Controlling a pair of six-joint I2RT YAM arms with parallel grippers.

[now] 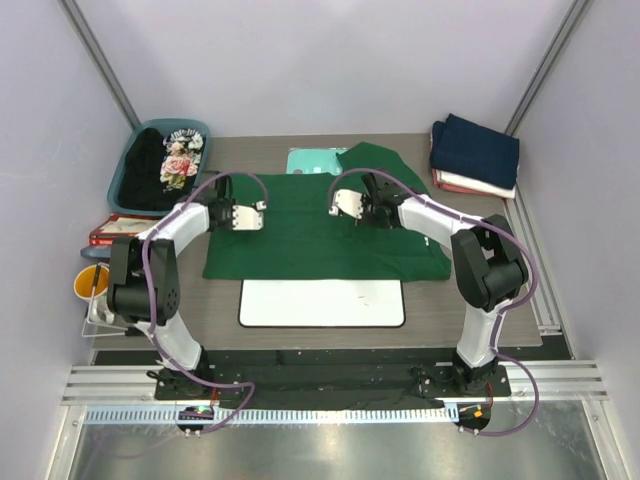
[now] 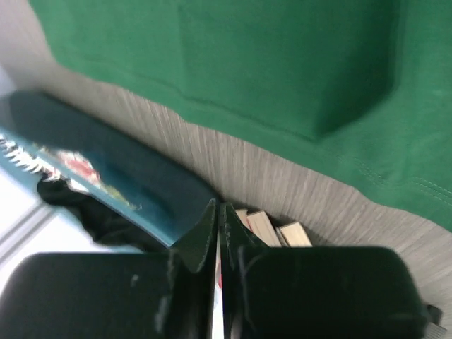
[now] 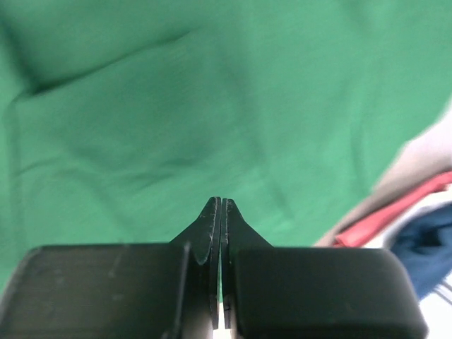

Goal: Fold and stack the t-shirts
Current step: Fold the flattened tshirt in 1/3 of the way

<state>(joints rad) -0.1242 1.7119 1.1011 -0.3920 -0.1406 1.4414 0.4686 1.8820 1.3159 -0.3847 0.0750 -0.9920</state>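
Note:
A plain dark green t-shirt [image 1: 320, 240] lies spread flat on the middle of the table; it also shows in the left wrist view [image 2: 282, 63] and fills the right wrist view [image 3: 176, 106]. My left gripper [image 1: 252, 215] [image 2: 218, 206] is shut and empty over the shirt's upper left part. My right gripper [image 1: 345, 205] [image 3: 221, 201] is shut and empty over its upper middle. A folded stack with the navy shirt [image 1: 476, 150] on top and white and reddish ones beneath sits at the back right. The black floral-print shirt [image 1: 168, 165] lies in a blue basket [image 1: 120, 172].
A teal board [image 1: 312, 160] lies partly under the green shirt's far edge. A whiteboard [image 1: 322, 302] lies in front of the shirt. A red box [image 1: 112, 230] and a yellow cup [image 1: 88, 283] stand at the left edge. The stack's red edge [image 3: 395, 219] shows in the right wrist view.

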